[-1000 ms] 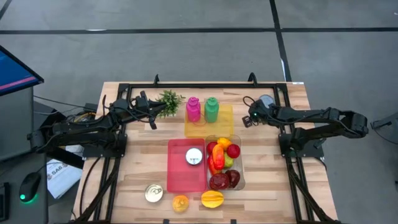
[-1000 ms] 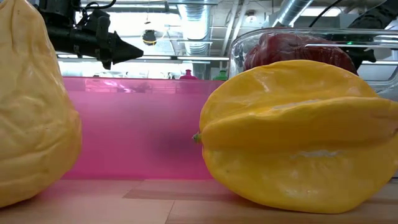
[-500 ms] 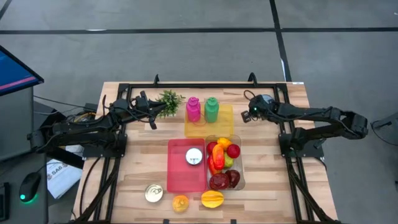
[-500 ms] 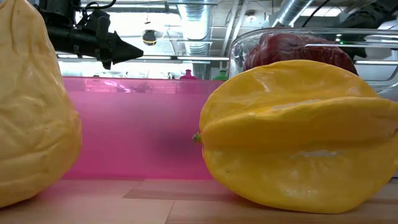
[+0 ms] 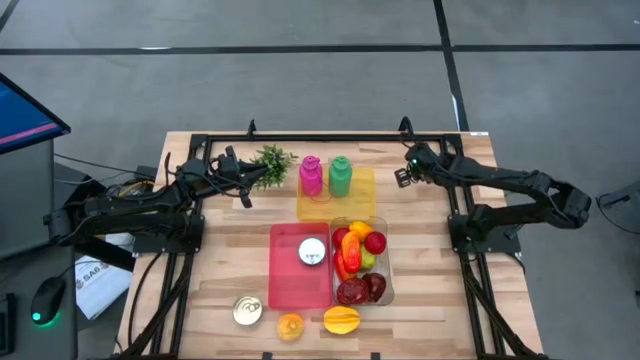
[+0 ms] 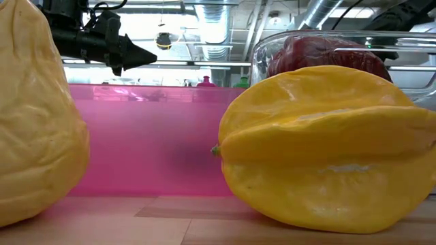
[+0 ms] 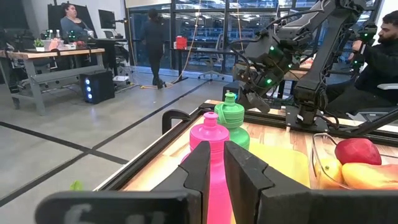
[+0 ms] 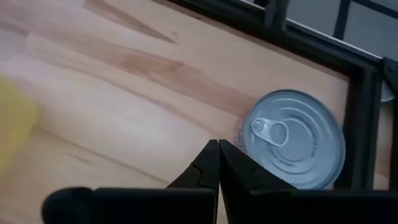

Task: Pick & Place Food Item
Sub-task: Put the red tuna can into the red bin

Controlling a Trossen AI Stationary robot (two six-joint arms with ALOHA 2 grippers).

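Observation:
The food sits near the table's middle: a clear container (image 5: pixel 362 262) of red, orange and yellow fruit. A starfruit (image 5: pixel 341 320) and a small orange fruit (image 5: pixel 290 326) lie at the near edge. In the low view the starfruit (image 6: pixel 327 150) lies on its side. My left gripper (image 5: pixel 246 186) hangs level and shut, holding nothing, at the far left. It points at the pink bottle (image 7: pixel 208 134) and the green bottle (image 7: pixel 231 118). My right gripper (image 5: pixel 403 180) is shut and holds nothing. It slants down over bare wood at the far right, beside a silver can (image 8: pixel 292 140).
The two bottles stand on a yellow tray (image 5: pixel 360 195). A pink tray (image 5: pixel 290 280) holds a can (image 5: pixel 313 252), and another can (image 5: pixel 247 310) stands near the front. A small plant (image 5: pixel 272 160) sits at the far edge. A black frame (image 5: pixel 330 137) rims the table. People are in the room behind.
My right gripper, still shut, has swung toward the table's far edge and risen a little. My left arm and all the objects have stayed where they were.

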